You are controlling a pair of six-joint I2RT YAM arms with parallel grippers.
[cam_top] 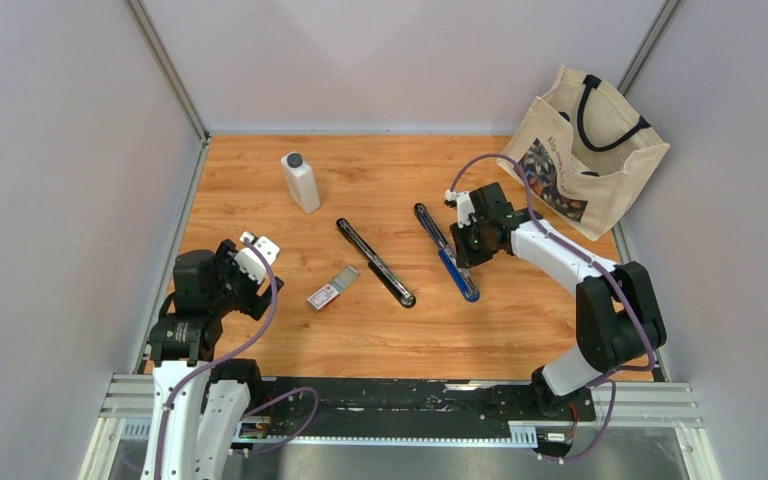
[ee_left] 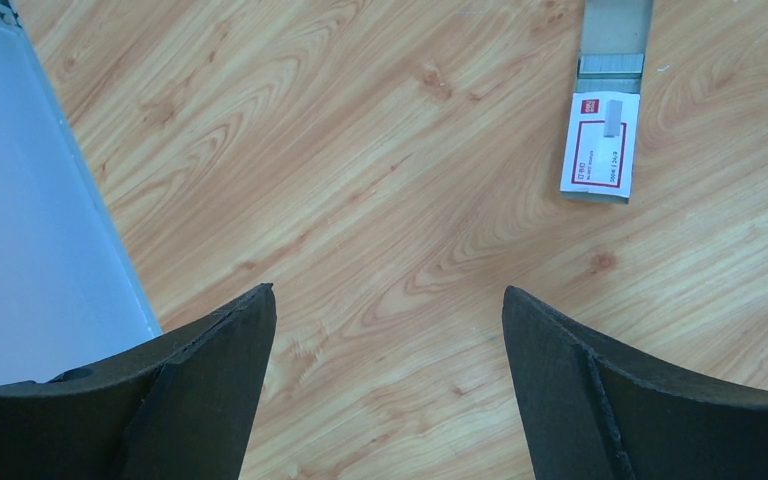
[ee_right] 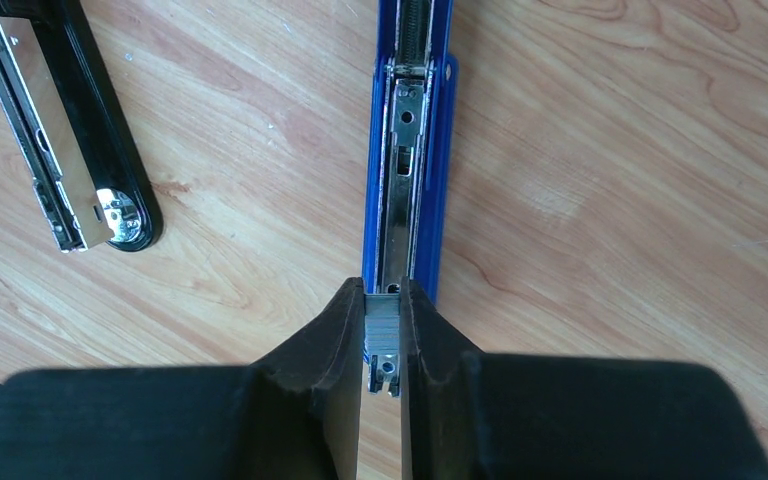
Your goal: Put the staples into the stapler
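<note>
The blue stapler (cam_top: 463,280) lies opened out flat on the wooden table, its metal magazine channel (ee_right: 403,150) facing up. My right gripper (cam_top: 457,245) sits over its middle, shut on a short grey strip of staples (ee_right: 382,318) held at the near end of the channel (ee_right: 382,292). The white-and-red staples box (cam_top: 324,295) lies left of centre with its grey tray slid part way out; it also shows in the left wrist view (ee_left: 600,145). My left gripper (cam_top: 252,252) is open and empty above bare wood (ee_left: 388,305), left of the box.
A black stapler (cam_top: 376,263) lies opened flat between the box and the blue stapler; its end shows in the right wrist view (ee_right: 80,170). A white bottle (cam_top: 301,182) stands at the back left. A canvas tote bag (cam_top: 585,150) leans at the back right. Grey walls enclose the table.
</note>
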